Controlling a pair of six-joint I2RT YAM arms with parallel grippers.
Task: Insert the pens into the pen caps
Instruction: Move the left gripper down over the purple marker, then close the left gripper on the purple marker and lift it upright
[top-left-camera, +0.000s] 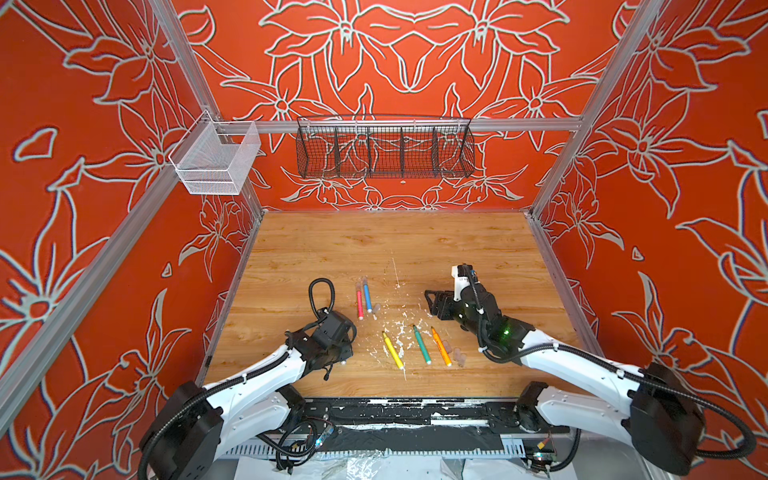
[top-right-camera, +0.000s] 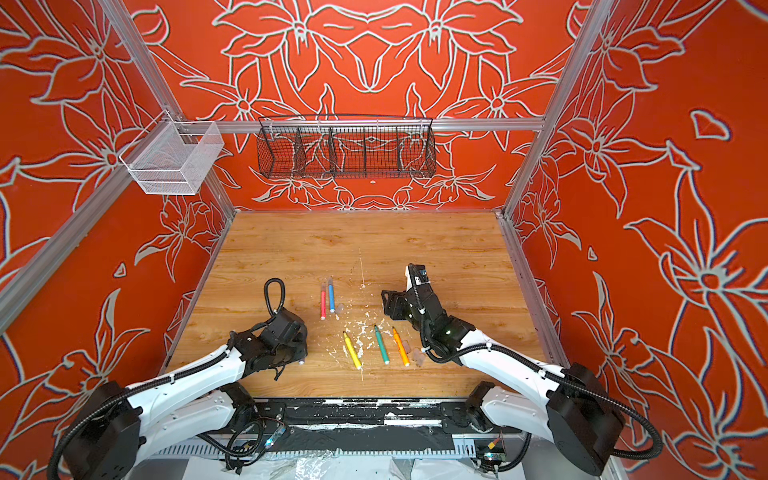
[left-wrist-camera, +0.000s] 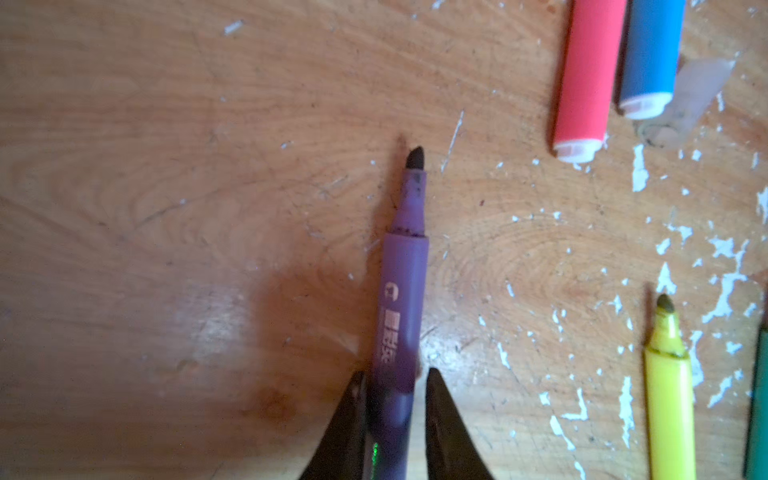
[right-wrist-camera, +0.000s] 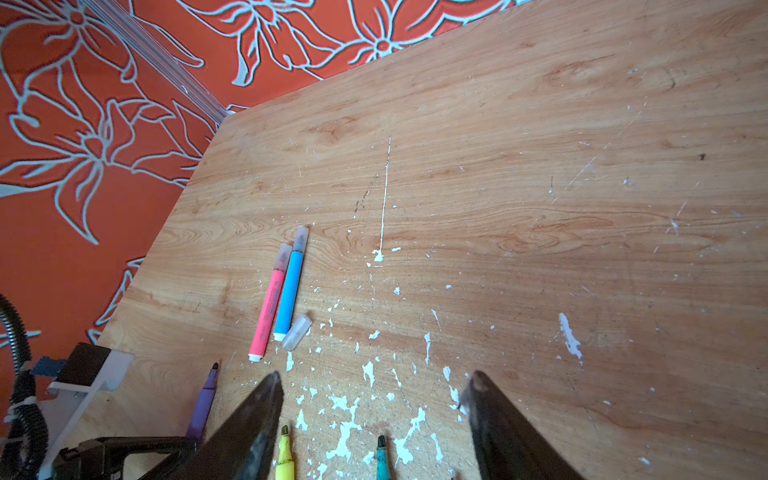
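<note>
- Left wrist view: the left gripper (left-wrist-camera: 395, 372) is seen narrowed around the barrel of the purple pen (left-wrist-camera: 403, 299). Whether the barrel is truly pinched cannot be told, since a sliver of wood shows beside one finger.
- The purple pen's dark tip is left bare and is pointed away from the gripper. The pen is placed toward the front edge of the tabletop (top-left-camera: 374, 237), left of the middle.
- The pink pen (top-left-camera: 359, 304) and blue pen (top-left-camera: 367, 297) are laid side by side near the tabletop's middle, each capped at its far end. A loose cap (right-wrist-camera: 297, 331) is found just beside the blue pen's plug end.
- The yellow pen (top-left-camera: 392, 350), green pen (top-left-camera: 422, 344) and orange pen (top-left-camera: 441, 346) are laid uncapped in a row toward the front edge, among white flecks (right-wrist-camera: 345, 432).
- A cluster of caps (top-left-camera: 457, 356) is seen just beside the orange pen, on its right-edge side.
- The right gripper (right-wrist-camera: 374, 376) is held wide, with nothing between its fingers, above the flecks.
</note>
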